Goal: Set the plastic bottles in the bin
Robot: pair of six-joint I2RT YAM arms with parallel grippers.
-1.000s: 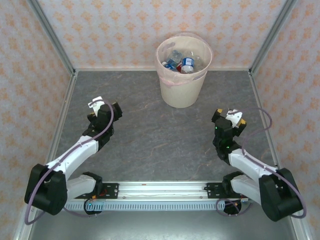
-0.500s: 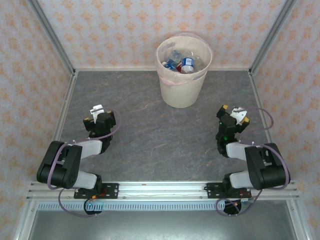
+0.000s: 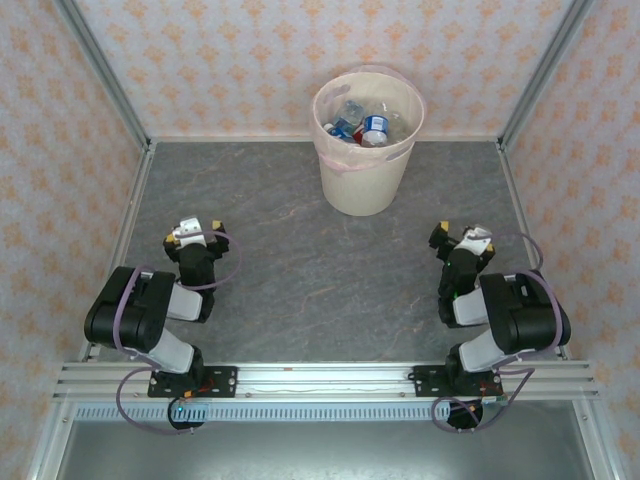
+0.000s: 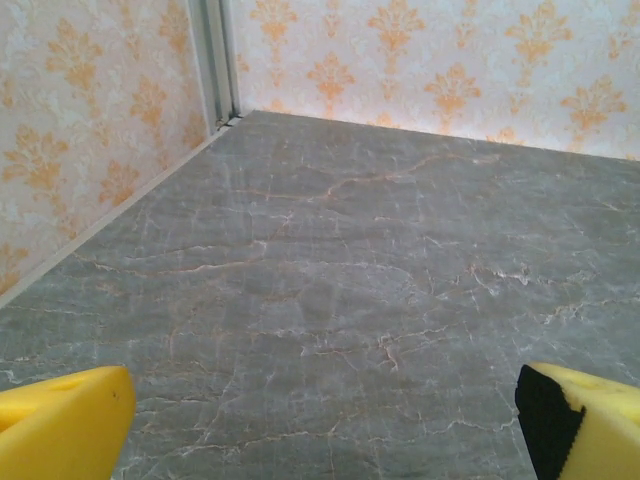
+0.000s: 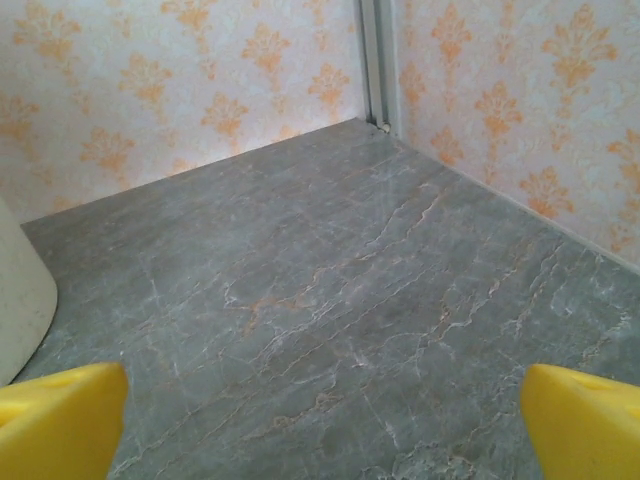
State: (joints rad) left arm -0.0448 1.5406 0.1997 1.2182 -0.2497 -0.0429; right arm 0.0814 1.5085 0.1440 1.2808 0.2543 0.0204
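I had both arms folded low, elbows back, well short of the bin [image 3: 365, 188]. Left gripper [image 3: 193, 228] near-left of the bin, right gripper [image 3: 461, 234] near-right, jaws spread wide, empty. Plastic bottles [image 3: 364, 126] lay inside the bin.

This is a robot test cell in a lab, dressed to look like a room at home. Wall panels [image 3: 250, 60] printed with an orange-on-cream wallpaper pattern close it in at 9, 12 and 3 o'clock, joined by bare aluminium posts [image 3: 105, 72]. The bench [image 3: 320, 270] has a grey marble-look top. At 6 o'clock a slotted metal rail [image 3: 320, 375] carries a robot arm [image 3: 150, 320] at each end. A cream waste bin [image 3: 365, 185] stands at 12 o'clock.
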